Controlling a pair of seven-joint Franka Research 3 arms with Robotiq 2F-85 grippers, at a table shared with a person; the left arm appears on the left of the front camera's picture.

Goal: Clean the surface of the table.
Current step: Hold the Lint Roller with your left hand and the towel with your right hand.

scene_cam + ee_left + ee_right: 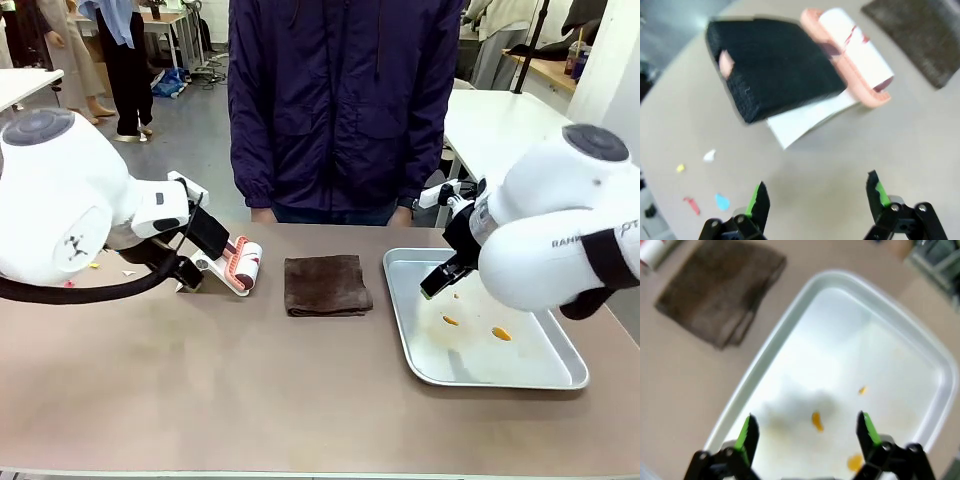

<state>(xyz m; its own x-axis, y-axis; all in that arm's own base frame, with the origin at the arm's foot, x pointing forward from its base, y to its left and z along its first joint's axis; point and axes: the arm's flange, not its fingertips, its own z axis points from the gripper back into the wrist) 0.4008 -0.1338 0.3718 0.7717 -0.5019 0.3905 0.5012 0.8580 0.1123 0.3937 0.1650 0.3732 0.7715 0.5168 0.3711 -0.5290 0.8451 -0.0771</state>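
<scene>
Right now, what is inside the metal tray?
Inside the metal tray lie a few small orange bits. The open right gripper above it hides part of its floor in the front view.

The left gripper (816, 183) is hanging wide open over a tan bench (920, 145). Ahead, a pink-framed lint roller (856, 56) is lying against a blurred black block (772, 67). A brown cloth (920, 35) is lying top right, and coloured scraps (722, 201) are lying lower left.
</scene>
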